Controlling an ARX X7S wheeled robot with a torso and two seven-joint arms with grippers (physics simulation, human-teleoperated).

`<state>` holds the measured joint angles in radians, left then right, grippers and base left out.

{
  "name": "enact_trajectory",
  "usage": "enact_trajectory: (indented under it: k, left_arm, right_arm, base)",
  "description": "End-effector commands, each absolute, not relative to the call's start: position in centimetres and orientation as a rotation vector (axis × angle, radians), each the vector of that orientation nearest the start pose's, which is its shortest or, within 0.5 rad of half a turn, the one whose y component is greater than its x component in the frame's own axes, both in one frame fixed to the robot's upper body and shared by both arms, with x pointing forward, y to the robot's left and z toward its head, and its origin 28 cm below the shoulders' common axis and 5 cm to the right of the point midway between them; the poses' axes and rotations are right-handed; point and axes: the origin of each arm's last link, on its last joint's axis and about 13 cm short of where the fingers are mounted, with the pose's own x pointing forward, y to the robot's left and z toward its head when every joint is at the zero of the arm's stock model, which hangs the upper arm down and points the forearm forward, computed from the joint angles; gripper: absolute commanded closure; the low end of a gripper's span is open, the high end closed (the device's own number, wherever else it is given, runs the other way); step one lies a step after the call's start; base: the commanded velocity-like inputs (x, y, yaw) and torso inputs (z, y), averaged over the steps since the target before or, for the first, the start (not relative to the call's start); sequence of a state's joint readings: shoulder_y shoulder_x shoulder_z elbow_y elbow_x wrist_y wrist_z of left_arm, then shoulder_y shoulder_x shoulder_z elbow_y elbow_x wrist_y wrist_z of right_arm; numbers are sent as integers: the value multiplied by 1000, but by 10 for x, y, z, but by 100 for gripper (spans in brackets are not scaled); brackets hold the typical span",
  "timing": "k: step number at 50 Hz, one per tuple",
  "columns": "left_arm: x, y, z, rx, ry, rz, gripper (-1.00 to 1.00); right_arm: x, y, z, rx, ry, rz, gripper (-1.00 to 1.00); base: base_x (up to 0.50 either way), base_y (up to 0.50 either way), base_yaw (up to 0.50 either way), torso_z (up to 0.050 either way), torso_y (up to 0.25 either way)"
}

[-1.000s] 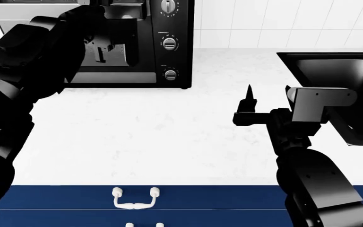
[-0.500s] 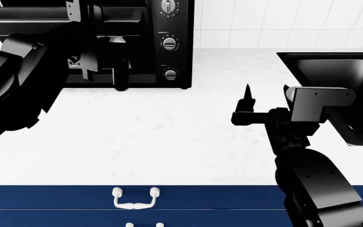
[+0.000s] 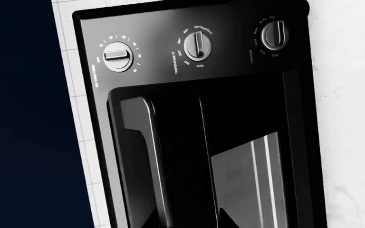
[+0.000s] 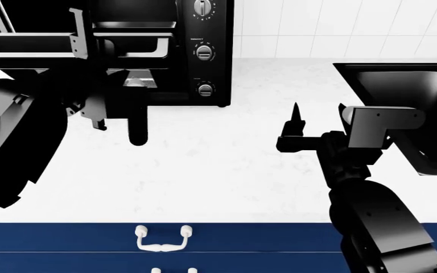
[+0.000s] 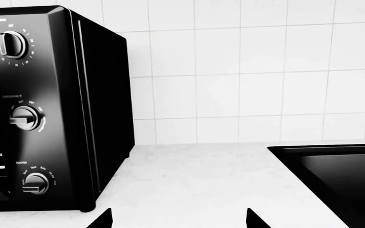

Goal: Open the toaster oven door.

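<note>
In the head view the toaster oven (image 4: 203, 54) stands at the upper left of the frame, on the white countertop (image 4: 203, 165) against the white tiled wall (image 4: 340, 23), and its three knobs (image 4: 205, 52) run in a column down its right side. The toaster oven door (image 4: 29, 44) is swung down and out toward me: I see it as a long horizontal bar with a silver edge crossing the upper left of the frame, with the dark cavity open above it. My left gripper (image 4: 120, 122) hangs just below and in front of that door, dark fingers (image 4: 137, 133) pointing down over the counter, their tips at the door's handle bar; whether it is wide or narrow I cannot tell, since the black parts merge. My left wrist view shows the oven front turned on its side, the three knobs in a row and the opened interior with a pale rack or tray (image 3: 252, 185) inside. My right gripper (image 4: 318, 122) sits at centre right of the head view, held wide with nothing between its fingers, near the black sink (image 4: 400, 85) at the right edge. In the right wrist view its two fingertips (image 5: 103, 219) show well apart at the lower edge. Blue drawer fronts (image 4: 279, 247) with white handles (image 4: 163, 238) run along the bottom.
</note>
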<state>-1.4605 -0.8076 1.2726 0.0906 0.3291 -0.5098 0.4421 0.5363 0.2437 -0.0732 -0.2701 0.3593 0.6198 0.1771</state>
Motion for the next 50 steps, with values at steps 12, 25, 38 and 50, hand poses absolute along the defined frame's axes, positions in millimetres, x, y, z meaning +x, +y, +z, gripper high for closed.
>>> enact_trajectory:
  k: [12,25,38,50]
  left_arm:
    - [298,269,292,1588,-42,-457,100]
    - [285,269,282,1578,21,-500,100]
    - [274,268,273,1561,59,-538,100]
    - [271,268,263,1555,96,-566,100]
  right_arm:
    - [292,-123,166,43,-152,20,-100]
    - [291,-123,166,48,-151,19,-100]
    - [290,-123,165,50,-151,19,-100]
    - [289,-124,164,52,-148,18,-100]
  base:
    - [0,0,-3,0,0]
    - [1,-1,-3,0,0]
    - [0,-1,-2,0,0]
    - [0,0,0,0,0]
